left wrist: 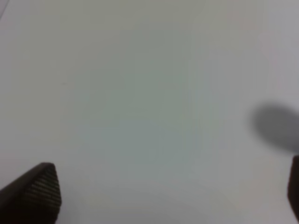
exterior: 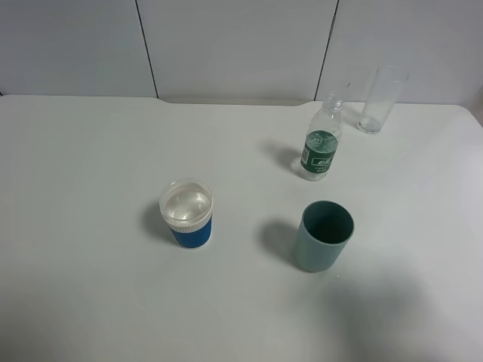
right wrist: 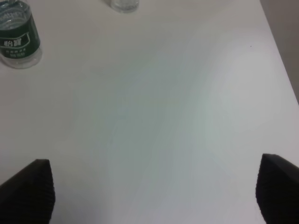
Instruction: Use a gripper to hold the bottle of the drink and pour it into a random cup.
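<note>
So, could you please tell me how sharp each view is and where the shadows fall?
Exterior high: sharp, with soft shadows left of the bottle, the blue-sleeved cup and the teal cup. Left wrist: blurred, bare table with one dark smudge of shadow. Right wrist: mildly soft, but the bottle label shows.

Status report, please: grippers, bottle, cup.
Both grippers open, empty, left and right. Bottle upright, cap off, untouched. Blue-sleeved cup standing apart. Nothing blocking.

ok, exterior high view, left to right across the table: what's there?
Blue-sleeved cup → teal-green cup → bottle → tall clear glass. The teal cup and the bottle nearly share a column; the cup's centre sits marginally left.
</note>
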Controlling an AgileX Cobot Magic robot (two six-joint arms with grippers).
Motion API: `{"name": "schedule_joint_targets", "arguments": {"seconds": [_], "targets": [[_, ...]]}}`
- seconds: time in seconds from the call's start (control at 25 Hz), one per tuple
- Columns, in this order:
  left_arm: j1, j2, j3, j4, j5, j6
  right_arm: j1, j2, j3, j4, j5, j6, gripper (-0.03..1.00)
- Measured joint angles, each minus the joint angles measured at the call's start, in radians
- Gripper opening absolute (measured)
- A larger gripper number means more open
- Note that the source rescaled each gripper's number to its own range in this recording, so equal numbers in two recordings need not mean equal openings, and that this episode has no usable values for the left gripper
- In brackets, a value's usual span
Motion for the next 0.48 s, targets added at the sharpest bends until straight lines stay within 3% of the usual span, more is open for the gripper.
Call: {"name": "schedule_joint_targets", "arguments": {"seconds": [0.48], "targets": [[0.0,0.0,0.0,0.0,0.0,0.0,-0.018,0.0,0.0,0.0,0.0,0.002,0.95]]}}
